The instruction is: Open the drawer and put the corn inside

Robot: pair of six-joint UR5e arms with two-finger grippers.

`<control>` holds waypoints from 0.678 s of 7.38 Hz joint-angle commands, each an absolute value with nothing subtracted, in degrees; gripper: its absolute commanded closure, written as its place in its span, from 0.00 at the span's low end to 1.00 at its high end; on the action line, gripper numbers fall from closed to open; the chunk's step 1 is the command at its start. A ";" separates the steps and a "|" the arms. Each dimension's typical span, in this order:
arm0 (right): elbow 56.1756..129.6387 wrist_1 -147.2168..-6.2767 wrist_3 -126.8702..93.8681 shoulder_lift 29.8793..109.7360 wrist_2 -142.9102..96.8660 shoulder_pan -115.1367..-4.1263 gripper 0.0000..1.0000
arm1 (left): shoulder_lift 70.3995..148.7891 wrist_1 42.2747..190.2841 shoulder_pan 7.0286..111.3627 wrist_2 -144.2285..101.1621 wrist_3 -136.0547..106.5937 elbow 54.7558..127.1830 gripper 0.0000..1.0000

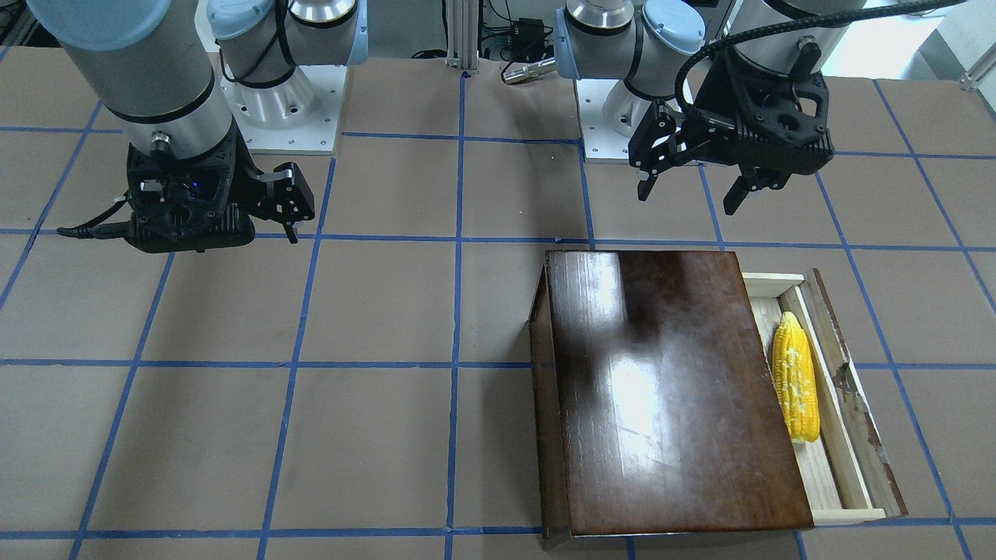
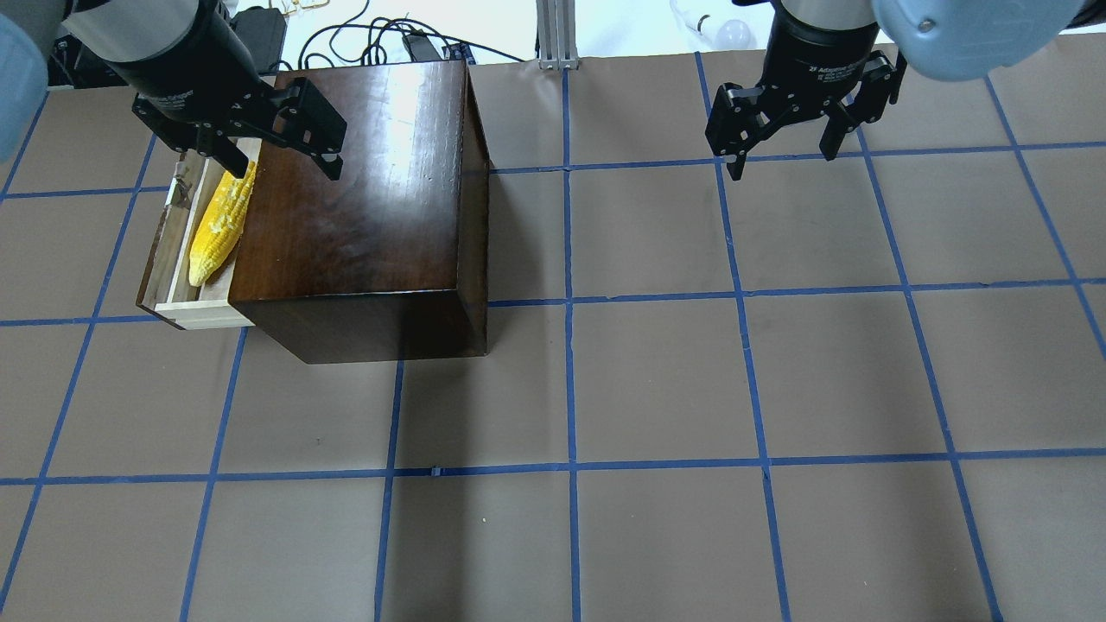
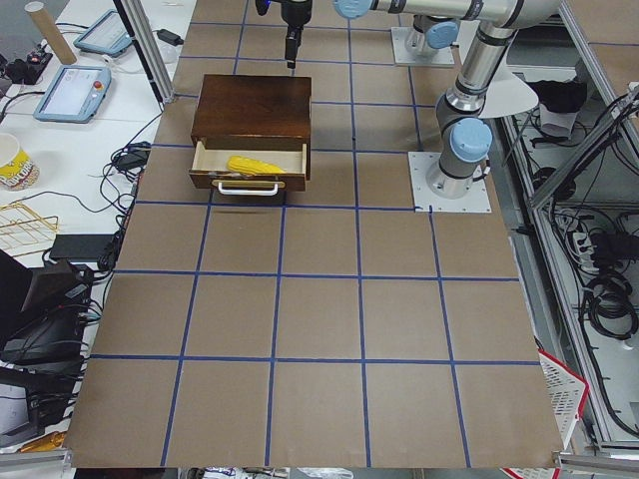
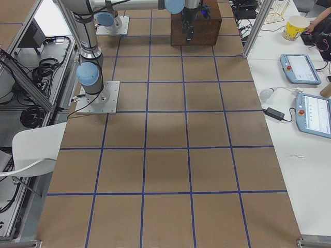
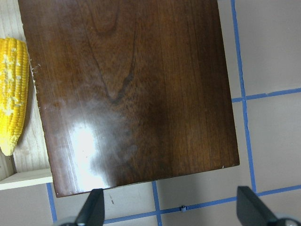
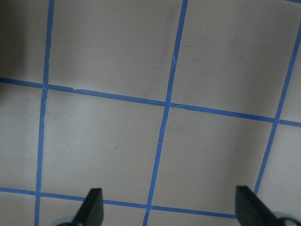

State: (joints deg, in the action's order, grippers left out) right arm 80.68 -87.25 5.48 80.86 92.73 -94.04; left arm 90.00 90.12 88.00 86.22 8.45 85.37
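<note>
The dark-brown box (image 1: 669,389) (image 2: 363,199) (image 5: 136,94) stands on the table. Its drawer (image 1: 844,404) (image 2: 168,250) (image 3: 245,180) is pulled partway out. The yellow corn (image 1: 795,377) (image 2: 220,225) (image 3: 255,166) (image 5: 11,103) lies lengthwise inside the drawer. My left gripper (image 1: 689,183) (image 2: 281,160) (image 5: 170,209) is open and empty, raised above the box, apart from the corn. My right gripper (image 1: 289,204) (image 2: 785,160) (image 6: 169,207) is open and empty over bare table, far from the box.
The brown table (image 2: 657,371) carries a blue tape grid. Both arm bases (image 1: 288,101) (image 1: 622,117) stand at the robot's edge. The drawer has a pale handle (image 3: 250,187) on its front. A side table with tablets (image 4: 300,67) lies along one long side of the table.
</note>
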 commanded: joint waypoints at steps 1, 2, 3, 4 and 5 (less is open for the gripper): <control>80.68 -87.28 5.45 80.86 92.72 -94.04 0.00 | 89.91 91.40 86.75 87.44 8.18 84.90 0.00; 80.68 -87.28 5.54 80.86 92.72 -94.04 0.00 | 89.74 92.45 86.66 87.28 7.56 84.90 0.00; 80.68 -87.28 5.45 80.86 92.72 -94.04 0.00 | 90.00 92.72 86.75 87.62 5.38 84.73 0.00; 80.68 -87.19 5.54 80.86 92.72 -94.04 0.00 | 90.96 94.12 86.75 87.63 3.80 83.25 0.00; 80.68 -87.27 5.54 80.86 92.72 -94.04 0.00 | 91.84 97.00 86.75 87.63 3.78 80.97 0.00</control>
State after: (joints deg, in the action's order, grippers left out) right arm 80.68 -87.24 5.51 80.86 92.72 -94.04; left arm 90.85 94.32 86.76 87.58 4.61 83.17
